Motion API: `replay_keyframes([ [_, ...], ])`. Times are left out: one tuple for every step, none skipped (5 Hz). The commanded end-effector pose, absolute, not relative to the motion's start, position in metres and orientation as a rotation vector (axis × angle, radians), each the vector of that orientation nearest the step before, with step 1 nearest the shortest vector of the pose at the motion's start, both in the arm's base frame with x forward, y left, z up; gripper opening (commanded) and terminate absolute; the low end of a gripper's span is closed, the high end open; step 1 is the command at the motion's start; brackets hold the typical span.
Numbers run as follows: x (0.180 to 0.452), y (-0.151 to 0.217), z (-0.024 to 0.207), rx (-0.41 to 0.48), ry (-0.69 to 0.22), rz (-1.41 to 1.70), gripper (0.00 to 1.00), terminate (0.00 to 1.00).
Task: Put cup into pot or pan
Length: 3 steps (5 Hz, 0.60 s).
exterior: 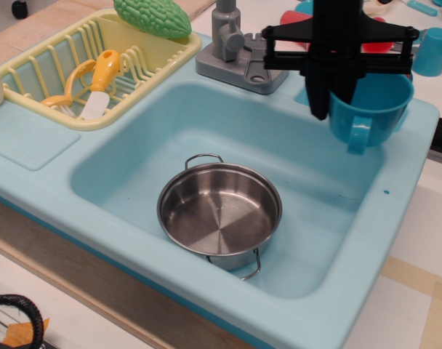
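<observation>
The gripper (336, 87) has its fingers (319, 91) clamped on the blue cup's (372, 109) rim, holding it in the air over the sink's (395, 189) back right corner; the steel pan (219, 213) sits well apart in the basin.

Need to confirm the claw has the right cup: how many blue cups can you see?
2. The large handled blue cup hangs in the claw over the sink's right edge. A smaller light-blue cup stands at the far right. The arm may hide more.
</observation>
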<state>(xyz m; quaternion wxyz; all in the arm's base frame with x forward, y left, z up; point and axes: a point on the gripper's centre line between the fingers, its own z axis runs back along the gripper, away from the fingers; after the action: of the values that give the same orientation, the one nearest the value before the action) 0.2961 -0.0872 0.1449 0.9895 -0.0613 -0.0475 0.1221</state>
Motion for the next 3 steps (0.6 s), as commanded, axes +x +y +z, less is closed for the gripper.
replay_keyframes([
  [0.263, -0.054, 0.158, -0.106, -0.160, 0.398, 0.00, 0.00],
  [0.248, -0.033, 0.145, -0.083, -0.122, 0.484, 0.00, 0.00],
  [0.242, -0.018, 0.134, -0.080, -0.095, 0.512, 0.00, 0.00],
])
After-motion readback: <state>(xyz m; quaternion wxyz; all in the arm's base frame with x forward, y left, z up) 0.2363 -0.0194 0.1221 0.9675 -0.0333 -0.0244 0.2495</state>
